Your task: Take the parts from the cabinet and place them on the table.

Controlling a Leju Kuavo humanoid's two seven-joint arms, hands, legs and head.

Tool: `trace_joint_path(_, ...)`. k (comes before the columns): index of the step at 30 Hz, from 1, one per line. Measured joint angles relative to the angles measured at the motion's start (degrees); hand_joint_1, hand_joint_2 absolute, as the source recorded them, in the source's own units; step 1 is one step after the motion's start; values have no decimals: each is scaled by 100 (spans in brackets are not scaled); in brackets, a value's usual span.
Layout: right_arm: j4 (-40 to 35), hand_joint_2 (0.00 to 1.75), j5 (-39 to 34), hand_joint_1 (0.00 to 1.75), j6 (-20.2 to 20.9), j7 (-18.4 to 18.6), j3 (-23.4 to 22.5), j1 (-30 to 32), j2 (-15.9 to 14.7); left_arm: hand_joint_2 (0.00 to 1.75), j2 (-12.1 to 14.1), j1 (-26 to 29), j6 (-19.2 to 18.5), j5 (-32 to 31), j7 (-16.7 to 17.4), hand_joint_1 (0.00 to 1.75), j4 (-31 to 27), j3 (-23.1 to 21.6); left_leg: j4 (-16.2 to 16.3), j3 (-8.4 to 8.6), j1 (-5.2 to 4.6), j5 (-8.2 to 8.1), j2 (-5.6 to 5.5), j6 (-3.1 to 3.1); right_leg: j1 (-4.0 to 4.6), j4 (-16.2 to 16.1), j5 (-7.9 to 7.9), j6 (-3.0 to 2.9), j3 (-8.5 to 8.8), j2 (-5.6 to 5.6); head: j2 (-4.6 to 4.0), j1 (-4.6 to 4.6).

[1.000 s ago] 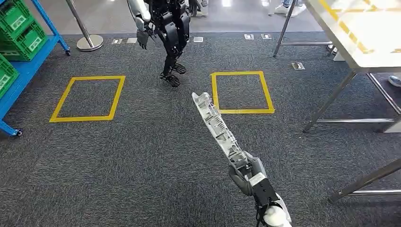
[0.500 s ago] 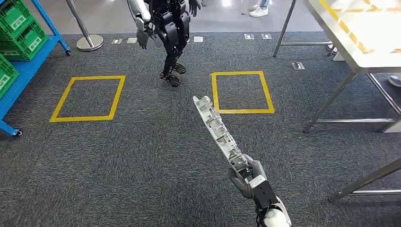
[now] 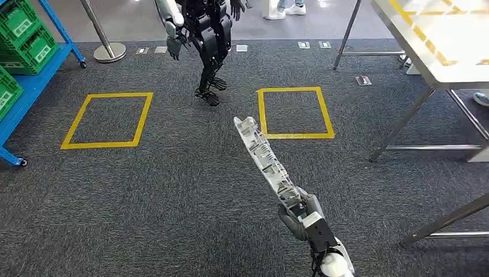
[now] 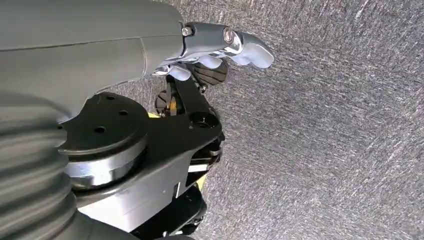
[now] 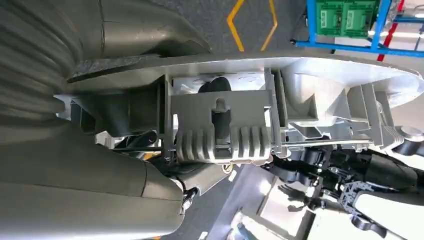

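The right hand (image 3: pixel 300 216) grips one end of a long, ribbed, light grey part (image 3: pixel 265 158), its fingers wrapped around it. The part juts forward and up from the hand, held in the air above the dark grey carpet (image 3: pixel 173 196). Close up from the right wrist, the part (image 5: pixel 250 125) shows moulded ribs and clips. The left hand (image 4: pixel 220 50) hangs over the carpet holding nothing; whether its fingers are curled or spread cannot be told. A yellow taped square (image 3: pixel 295 112) lies just beyond the part's far tip. The metal-legged counter (image 3: pixel 438 52) stands to the right. Another humanoid robot (image 3: pixel 202 34) stands ahead, and a blue rack (image 3: pixel 34 81) holding green crates (image 3: pixel 26 34) stands far left.
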Motion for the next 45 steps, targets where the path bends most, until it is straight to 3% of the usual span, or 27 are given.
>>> trace_joint_path(19,85,175,0,175,-37,17,111,-118,-2,175,0,2,-72,11,-57,0,-2,2,-5,6,0,3,0,-2,0,-5,1,-1,4,0,0,0)
trace_joint_path(24,79,175,2,175,-39,37,111,-85,-2,175,-4,1,-254,24,-129,0,-2,2,-6,7,0,3,0,-1,0,-7,1,-1,5,0,0,0)
trace_joint_path(45,-39,175,11,175,-125,109,111,24,-7,175,-42,4,-107,-31,-48,0,-2,17,-7,9,0,4,1,0,0,-13,5,4,9,0,0,0)
